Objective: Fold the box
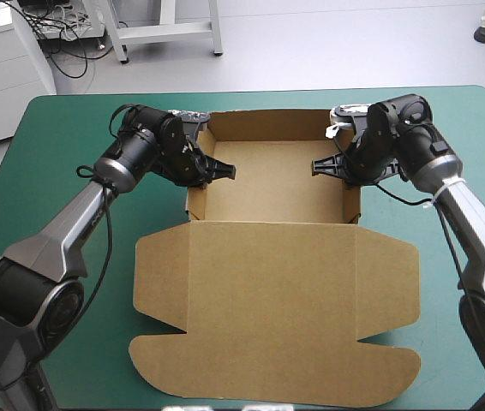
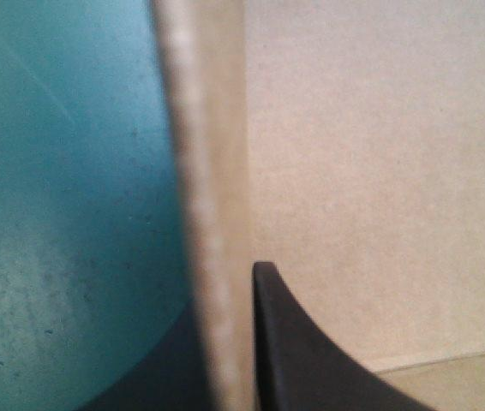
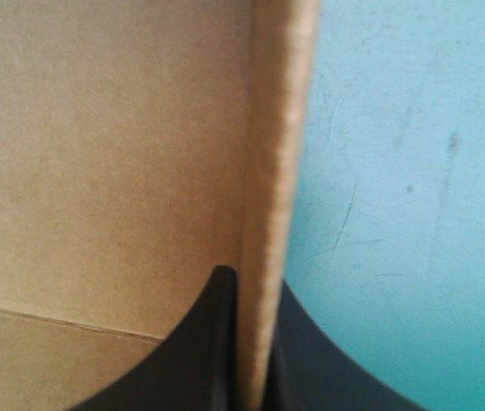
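Observation:
The brown box (image 1: 272, 282) lies on the teal-green cover as an open tray at the far side, with its lid flat toward the near edge. My left gripper (image 1: 204, 171) is shut on the tray's left wall (image 2: 212, 214), one black finger (image 2: 302, 351) inside the tray and the other outside. At the opposite side my right gripper (image 1: 338, 167) is shut on the right wall (image 3: 272, 197), with one black finger (image 3: 200, 351) inside the tray. Both walls stand upright.
The teal-green cover (image 1: 62, 171) shows bare on both sides of the box. The lid's rounded flaps (image 1: 170, 360) reach close to the table's near edge. White furniture (image 1: 2, 68) stands beyond the far left corner.

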Robot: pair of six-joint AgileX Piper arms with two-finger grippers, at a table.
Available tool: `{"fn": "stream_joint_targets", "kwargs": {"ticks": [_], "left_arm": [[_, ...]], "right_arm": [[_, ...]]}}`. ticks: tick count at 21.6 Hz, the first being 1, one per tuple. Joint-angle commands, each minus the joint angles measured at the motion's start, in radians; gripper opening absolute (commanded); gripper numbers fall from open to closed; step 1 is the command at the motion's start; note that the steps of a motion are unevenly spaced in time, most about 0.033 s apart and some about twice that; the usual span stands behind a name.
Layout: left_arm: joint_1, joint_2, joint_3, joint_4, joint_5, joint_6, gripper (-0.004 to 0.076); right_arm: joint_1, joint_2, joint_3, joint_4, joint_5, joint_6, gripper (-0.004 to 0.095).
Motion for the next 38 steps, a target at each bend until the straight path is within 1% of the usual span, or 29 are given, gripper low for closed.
{"fn": "stream_joint_targets", "kwargs": {"ticks": [1,3,4,6,10,11,13,15,16,18,20,22,25,28,32,37,38], "left_arm": [[-0.013,0.002,-0.05,-0.027,0.051,0.032,-0.0032],[-0.013,0.049,-0.062,-0.025,0.106,0.028,-0.0032],[-0.013,0.061,-0.064,-0.025,0.114,0.028,-0.0032],[-0.013,0.076,-0.064,-0.025,0.114,0.028,-0.0032],[-0.013,0.079,-0.064,-0.018,0.114,0.028,-0.0031],[-0.013,0.079,-0.064,-0.018,0.114,0.028,-0.0018],[-0.013,0.079,-0.064,-0.018,0.114,0.036,0.0046],[-0.013,0.079,-0.064,-0.018,0.114,0.036,0.017],[-0.013,0.079,-0.064,-0.018,0.114,0.036,0.0253],[-0.013,0.079,-0.064,-0.018,0.114,0.036,0.0378],[-0.013,0.079,-0.064,-0.018,0.114,0.036,0.0411],[-0.012,0.079,-0.064,-0.018,0.114,0.036,0.0412],[-0.011,0.079,-0.088,0.0,0.114,0.036,0.0412],[-0.011,0.077,-0.14,0.037,0.116,0.036,0.0412],[-0.011,0.057,-0.267,0.161,0.116,0.036,0.0412],[-0.011,-0.021,-0.323,0.249,0.116,0.036,0.0412],[-0.011,-0.062,-0.323,0.251,0.116,0.038,0.0396]], "right_arm": [[-0.003,-0.002,-0.028,0.066,0.004,-0.052,-0.0002],[-0.003,0.043,-0.028,0.073,0.004,-0.054,-0.0004],[-0.003,0.056,-0.028,0.075,0.004,-0.054,-0.0004],[-0.003,0.071,-0.028,0.094,0.004,-0.075,-0.0004],[-0.003,0.102,-0.028,0.092,0.004,-0.081,0.0014],[-0.003,0.112,-0.028,0.095,0.004,-0.081,0.004],[-0.003,0.123,-0.028,0.095,0.004,-0.081,0.0132],[-0.004,0.123,-0.028,0.095,0.004,-0.08,0.0296],[-0.004,0.123,-0.028,0.095,0.004,-0.08,0.0381],[-0.004,0.123,-0.028,0.095,0.004,-0.08,0.0525],[-0.004,0.123,-0.028,0.092,0.004,-0.072,0.0579],[-0.004,0.123,-0.028,0.084,0.004,-0.062,0.0608],[-0.004,0.121,-0.03,0.051,-0.002,-0.028,0.0608],[-0.011,0.117,-0.053,0.051,0.004,-0.031,0.0618],[-0.039,0.092,-0.152,0.075,0.004,-0.031,0.071],[-0.057,0.038,-0.186,0.078,0.004,-0.027,0.0723],[-0.059,0.02,-0.186,0.106,0.004,-0.027,0.0723]]}}
